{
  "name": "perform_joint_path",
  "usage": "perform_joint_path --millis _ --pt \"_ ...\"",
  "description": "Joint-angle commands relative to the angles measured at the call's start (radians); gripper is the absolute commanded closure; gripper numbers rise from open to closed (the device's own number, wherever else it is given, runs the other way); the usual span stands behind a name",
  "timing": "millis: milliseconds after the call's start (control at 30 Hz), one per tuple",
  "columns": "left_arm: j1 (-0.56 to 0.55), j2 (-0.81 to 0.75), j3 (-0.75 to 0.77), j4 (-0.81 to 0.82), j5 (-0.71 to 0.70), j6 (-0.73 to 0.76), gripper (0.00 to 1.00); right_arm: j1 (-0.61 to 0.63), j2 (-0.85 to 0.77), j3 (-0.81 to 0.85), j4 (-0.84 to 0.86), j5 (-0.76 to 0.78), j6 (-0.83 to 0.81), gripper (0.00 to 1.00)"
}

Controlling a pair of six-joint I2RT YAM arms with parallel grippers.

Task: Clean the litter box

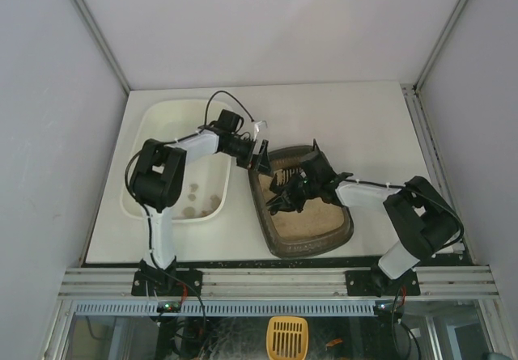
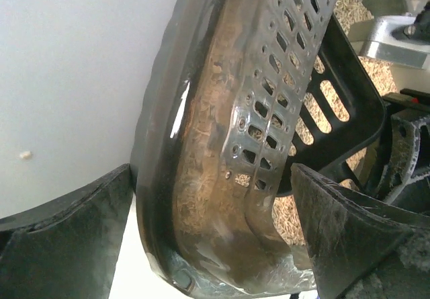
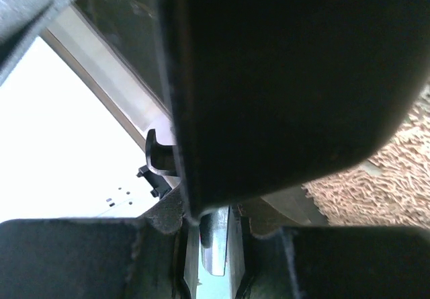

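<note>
Over the table, the top camera gives the whole layout. The litter box point(image 1: 311, 252) sits at the near centre-right of the table point(image 1: 356, 121), just beside the white tray point(image 1: 171, 125), which holds a few dark clumps point(image 1: 193, 188). The left gripper point(image 1: 261, 156) hangs at the box's far left corner. The right gripper point(image 1: 301, 184) is low inside the box with a black scoop point(image 1: 283, 194) at its tip. This view is too small to tell how either pair of jaws stands. At the left wrist that gap is filled: the fingers point(image 2: 67, 238) stand wide apart with the box's thick rim between them. One finger is outside over the table and one inside over the litter point(image 2: 349, 13), and neither looks pressed to the plastic. The slotted scoop shows just beyond. From this I judge the main risk to be that the box is not gripped, so a push of the scoop through the litter could slide it or tip it toward the white tray. Closing off-centre on the rounded corner could also let it squirm out. At the right wrist only the clamp is plain: the jaws are closed on the scoop's dark handle, with a patch of litter at the right edge. The blade is hidden here, so its load cannot be judged. A tilt on the way to the tray would spill grains onto the table.
</note>
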Motion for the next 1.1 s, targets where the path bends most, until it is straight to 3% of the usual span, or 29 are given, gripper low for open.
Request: perform_joint_path --millis 0,200,400,500,867,1000,1067 --pt "-0.022 -0.149 -0.068 0.082 0.14 -0.118 0.0 0.006 0.032 -0.018 0.04 0.016 0.011 1.0" --pt "-0.022 -0.213 -0.11 0.166 0.152 -0.205 0.0 0.024 0.065 -0.046 0.15 -0.022 0.039 1.0" --pt "-0.022 -0.252 -0.101 0.225 0.162 -0.28 0.0 0.076 0.211 -0.046 0.439 -0.178 0.093 1.0" --pt "-0.023 -0.264 -0.083 0.227 0.166 -0.297 0.0 0.11 0.251 -0.046 0.527 -0.185 0.098 1.0" --pt "-0.032 -0.288 -0.1 0.249 0.175 -0.337 0.0 0.119 0.19 -0.046 0.52 -0.018 -0.077 1.0" --pt "-0.032 -0.296 -0.104 0.258 0.173 -0.342 0.0 0.115 0.227 -0.032 0.643 -0.132 -0.14 1.0" --pt "-0.033 -0.294 -0.097 0.252 0.171 -0.34 0.0 0.116 0.25 -0.005 0.621 -0.205 -0.182 1.0"
